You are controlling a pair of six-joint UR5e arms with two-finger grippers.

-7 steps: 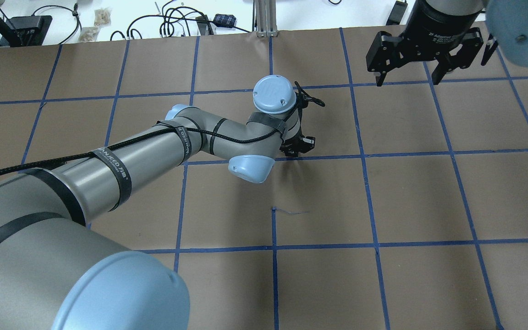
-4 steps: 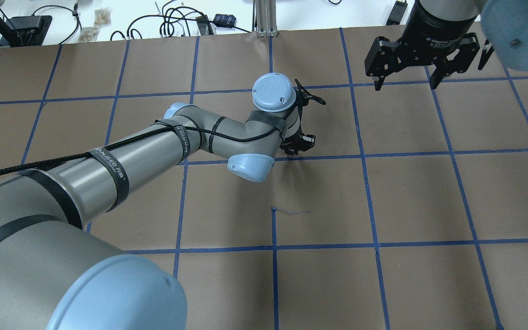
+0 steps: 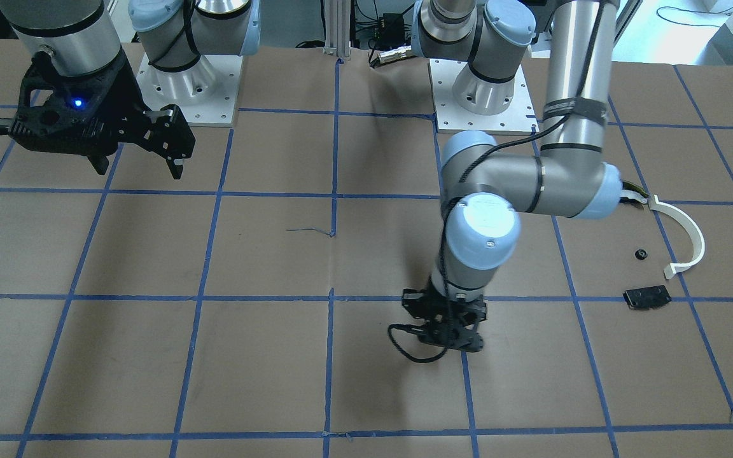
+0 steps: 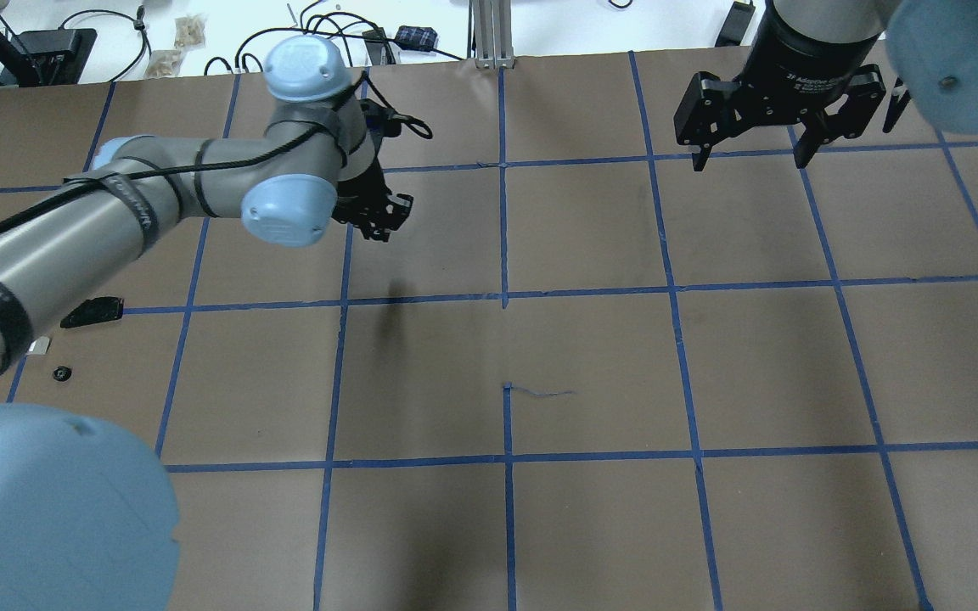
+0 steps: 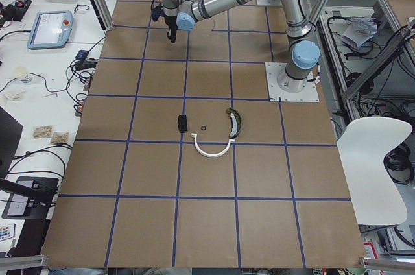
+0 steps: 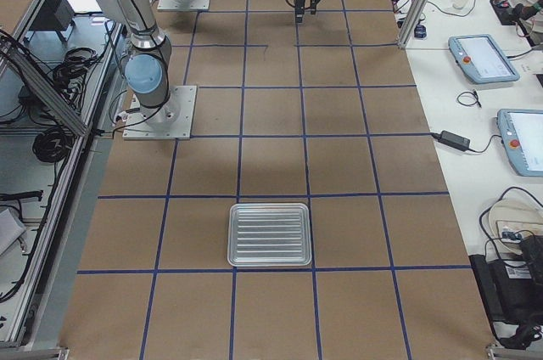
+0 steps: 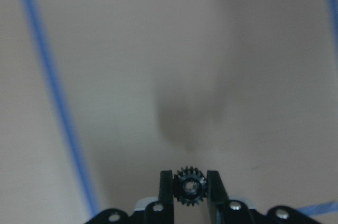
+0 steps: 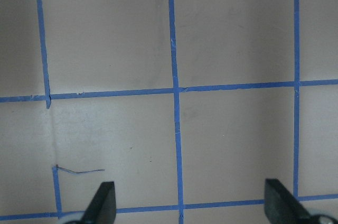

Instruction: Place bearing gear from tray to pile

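My left gripper (image 7: 190, 195) is shut on a small black toothed bearing gear (image 7: 190, 187), held above bare brown paper. In the overhead view the left gripper (image 4: 374, 216) hangs to the right of and beyond the pile. The pile is a white half-ring (image 5: 213, 152), an olive curved piece (image 5: 235, 122), a flat black plate (image 4: 94, 311) and a tiny black part (image 4: 62, 372). The silver ribbed tray (image 6: 270, 233) lies at the table's right end and looks empty. My right gripper (image 4: 744, 154) is open and empty, raised at the far right.
The table is covered in brown paper with a blue tape grid. Cables and boxes (image 4: 328, 38) lie on the white bench beyond the far edge. The arm bases (image 3: 481, 95) stand at the robot's side. Tablets (image 6: 484, 59) sit on a side bench.
My left arm has swung from the table's middle towards the far left in the overhead view, with the gear in its grip. The right gripper has barely moved and stays open.
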